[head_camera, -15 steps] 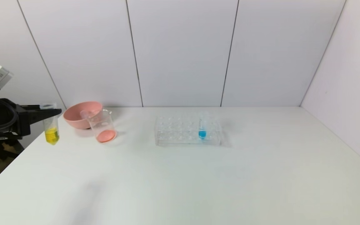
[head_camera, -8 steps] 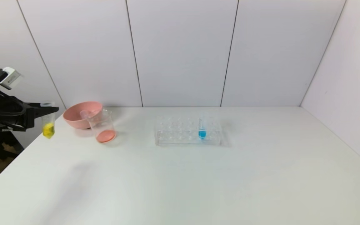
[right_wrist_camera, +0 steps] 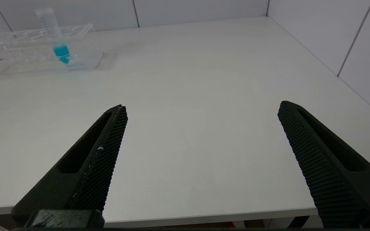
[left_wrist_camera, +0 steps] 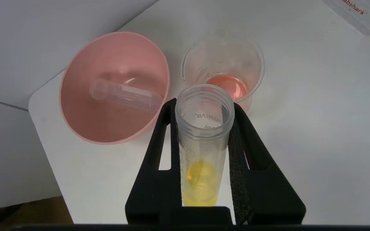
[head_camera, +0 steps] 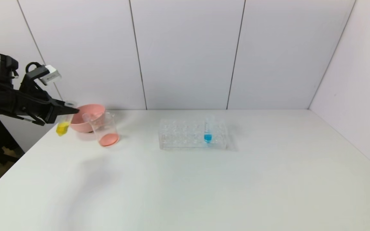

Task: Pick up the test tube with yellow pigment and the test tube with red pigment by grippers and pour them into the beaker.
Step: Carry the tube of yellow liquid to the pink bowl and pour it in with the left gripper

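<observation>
My left gripper (head_camera: 71,110) is shut on the test tube with yellow pigment (head_camera: 63,126), held above the table's left edge beside the pink bowl. In the left wrist view the tube (left_wrist_camera: 203,141) sits between the black fingers (left_wrist_camera: 159,134), mouth open, yellow liquid at its bottom. The beaker (head_camera: 104,130) stands just right of it with red-orange liquid in its base; it also shows in the left wrist view (left_wrist_camera: 223,69). An empty clear tube (left_wrist_camera: 124,95) lies in the pink bowl; no red pigment shows in it. My right gripper (right_wrist_camera: 201,110) is open and empty at the table's near edge.
The pink bowl (head_camera: 79,123) stands behind the beaker at the far left. A clear tube rack (head_camera: 185,136) in mid-table holds a blue-bottomed tube (head_camera: 207,131). The white table (head_camera: 204,186) ends close to the left of the bowl.
My left gripper has moved right and farther back with the yellow tube, from off the table's left edge to beside the pink bowl. The tube now tilts slightly.
</observation>
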Controlling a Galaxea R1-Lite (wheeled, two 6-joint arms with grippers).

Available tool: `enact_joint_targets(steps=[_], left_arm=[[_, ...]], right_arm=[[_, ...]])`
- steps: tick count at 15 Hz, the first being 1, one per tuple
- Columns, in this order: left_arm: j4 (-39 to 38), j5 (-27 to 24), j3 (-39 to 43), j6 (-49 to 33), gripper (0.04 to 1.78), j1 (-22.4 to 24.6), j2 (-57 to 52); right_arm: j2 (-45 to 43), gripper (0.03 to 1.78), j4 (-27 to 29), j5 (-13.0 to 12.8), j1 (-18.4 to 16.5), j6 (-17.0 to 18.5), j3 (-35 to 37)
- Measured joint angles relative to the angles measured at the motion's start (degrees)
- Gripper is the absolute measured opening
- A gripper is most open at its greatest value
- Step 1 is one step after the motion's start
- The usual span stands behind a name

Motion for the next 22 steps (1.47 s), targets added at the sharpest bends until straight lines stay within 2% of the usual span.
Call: enact_joint_targets(steps=[7, 12, 15, 22], left_arm=[[19.7, 12.8, -16.2, 12.5, 0.44, -5.4, 5.3], [30.0, 20.9, -25.6, 15.7, 0.44, -9.2, 8.1], [33.0, 25.3, -29.6, 16.7, 0.44, -11.5, 10.1], [33.2, 33.0, -30.9, 18.5, 0.44, -14.9, 11.7]], right_arm=[[0.0, 1.71, 0.0, 0.0, 0.0, 0.0, 0.0], [0.0, 1.71, 0.0, 0.0, 0.0, 0.0, 0.0], [0.0, 1.71, 0.0, 0.0, 0.0, 0.0, 0.0], [0.0, 1.71, 0.0, 0.0, 0.0, 0.0, 0.0]])
